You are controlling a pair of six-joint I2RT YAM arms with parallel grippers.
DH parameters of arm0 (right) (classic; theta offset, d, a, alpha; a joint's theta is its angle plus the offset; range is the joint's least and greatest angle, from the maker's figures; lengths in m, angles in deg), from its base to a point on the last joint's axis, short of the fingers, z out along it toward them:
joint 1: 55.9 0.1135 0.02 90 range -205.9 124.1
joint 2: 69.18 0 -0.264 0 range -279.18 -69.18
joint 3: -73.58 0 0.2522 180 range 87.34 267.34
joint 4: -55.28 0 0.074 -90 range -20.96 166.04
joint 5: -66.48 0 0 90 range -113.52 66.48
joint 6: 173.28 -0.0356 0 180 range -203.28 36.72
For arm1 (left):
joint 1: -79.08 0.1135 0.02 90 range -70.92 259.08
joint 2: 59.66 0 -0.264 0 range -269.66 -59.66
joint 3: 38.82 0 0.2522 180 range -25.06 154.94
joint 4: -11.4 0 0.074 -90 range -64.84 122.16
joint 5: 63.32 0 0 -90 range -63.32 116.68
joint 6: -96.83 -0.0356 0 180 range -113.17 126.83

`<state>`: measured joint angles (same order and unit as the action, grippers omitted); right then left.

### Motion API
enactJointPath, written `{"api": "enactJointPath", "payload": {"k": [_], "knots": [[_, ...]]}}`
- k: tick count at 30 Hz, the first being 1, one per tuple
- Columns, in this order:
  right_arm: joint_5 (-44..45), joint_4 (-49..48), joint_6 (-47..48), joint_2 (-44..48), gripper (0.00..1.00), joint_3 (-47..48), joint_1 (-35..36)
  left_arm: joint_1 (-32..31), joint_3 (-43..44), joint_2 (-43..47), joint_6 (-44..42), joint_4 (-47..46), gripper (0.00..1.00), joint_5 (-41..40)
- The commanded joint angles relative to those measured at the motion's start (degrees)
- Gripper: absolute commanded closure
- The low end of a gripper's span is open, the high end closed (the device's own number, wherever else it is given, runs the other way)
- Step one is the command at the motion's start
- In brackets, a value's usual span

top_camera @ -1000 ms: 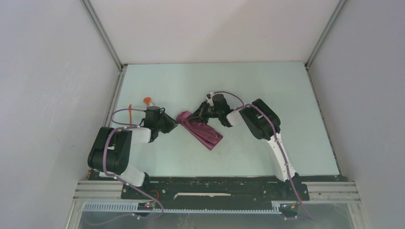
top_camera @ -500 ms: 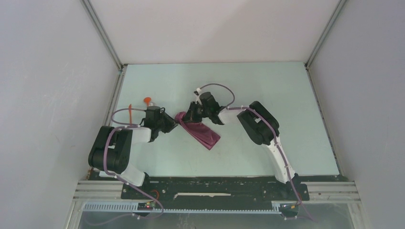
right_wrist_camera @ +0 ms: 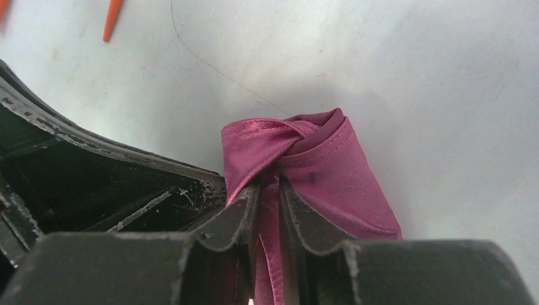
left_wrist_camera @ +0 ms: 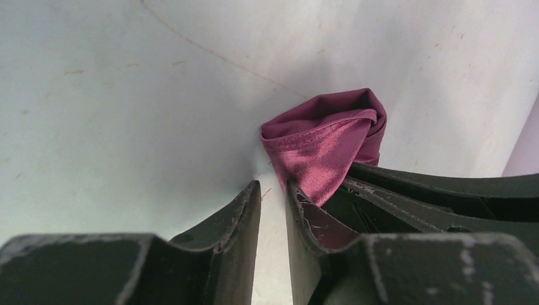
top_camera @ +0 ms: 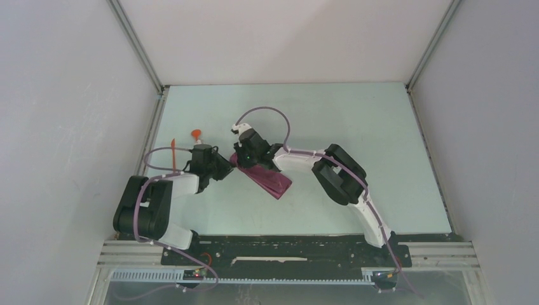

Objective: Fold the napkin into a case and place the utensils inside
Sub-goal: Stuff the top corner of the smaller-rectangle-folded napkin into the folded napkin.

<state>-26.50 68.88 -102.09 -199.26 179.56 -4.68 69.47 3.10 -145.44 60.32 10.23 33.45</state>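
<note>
- Far left of the surface (top_camera: 356, 121): we note two orange utensils. One has a round end (top_camera: 197, 134), the other is a thin sliver (top_camera: 173, 147) nearer the wall. Both lie bare, apart from the cloth, and neither is inside it yet.
- Left tool (left_wrist_camera: 273, 187): the jaws are parted by a narrow slit with bare surface showing through. It is released and holds nothing. The cloth touches only the outer side of one finger.
- Right tool (right_wrist_camera: 268, 184): it sits at the bunched, twisted left end of the napkin (right_wrist_camera: 318, 165), jaws drawn close on a fold running between them. We read this as a pinch on the napkin.
- The napkin is a narrow maroon strip lying slantwise mid-surface, trailing toward the near right.
- Judgement: that end is crumpled, not a clean mouth. We would untwist it, lay it flat and lift one layer only. The sheeny cloth likely slips, and dragging could undo the folds.
</note>
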Motion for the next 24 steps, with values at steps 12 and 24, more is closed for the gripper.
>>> {"api": "enactJointPath", "payload": {"k": [12, 24], "knots": [[-24.01, -17.65, -22.04, 4.59, 0.62, -10.67, -9.07, 3.32, -1.41, 10.67, -3.06, 11.46, 0.69, 0.22], [-33.39, -26.46, -32.04, -3.09, 0.82, -8.98, -11.30, 3.39, 0.29, 11.32, -4.36, 12.78, 0.68, 0.95]]}}
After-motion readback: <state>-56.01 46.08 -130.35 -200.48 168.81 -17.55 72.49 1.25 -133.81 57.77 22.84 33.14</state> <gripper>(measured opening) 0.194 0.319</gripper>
